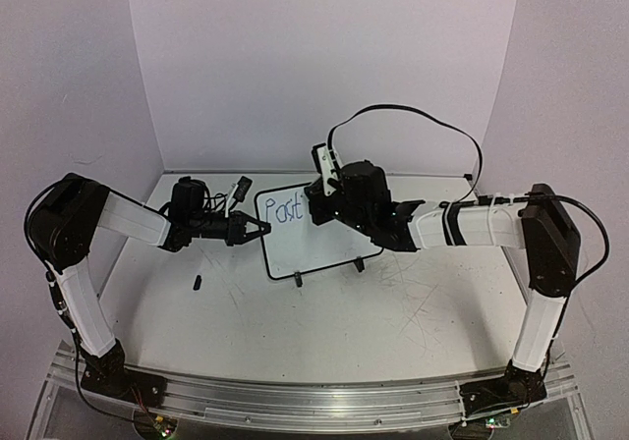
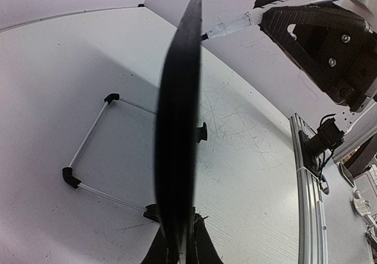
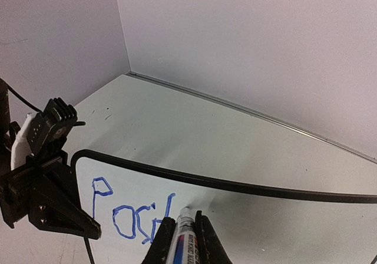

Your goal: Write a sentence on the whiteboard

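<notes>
The whiteboard (image 1: 319,244) stands on two black feet mid-table. Blue writing (image 1: 286,210) at its top left reads about "Posit". My left gripper (image 1: 259,230) is shut on the board's left edge. In the left wrist view the board (image 2: 179,116) runs edge-on from my gripper (image 2: 184,249). My right gripper (image 1: 316,207) is shut on a marker. In the right wrist view the marker (image 3: 183,236) sits between my fingers (image 3: 203,240), its tip at the board (image 3: 277,223) just right of the writing (image 3: 126,214).
A small black cap-like piece (image 1: 197,283) lies on the table left of the board. A thin rod frame with black corner pieces (image 2: 88,152) rests behind the board. White walls close the back and sides. A black cable (image 1: 413,116) arcs over the right arm.
</notes>
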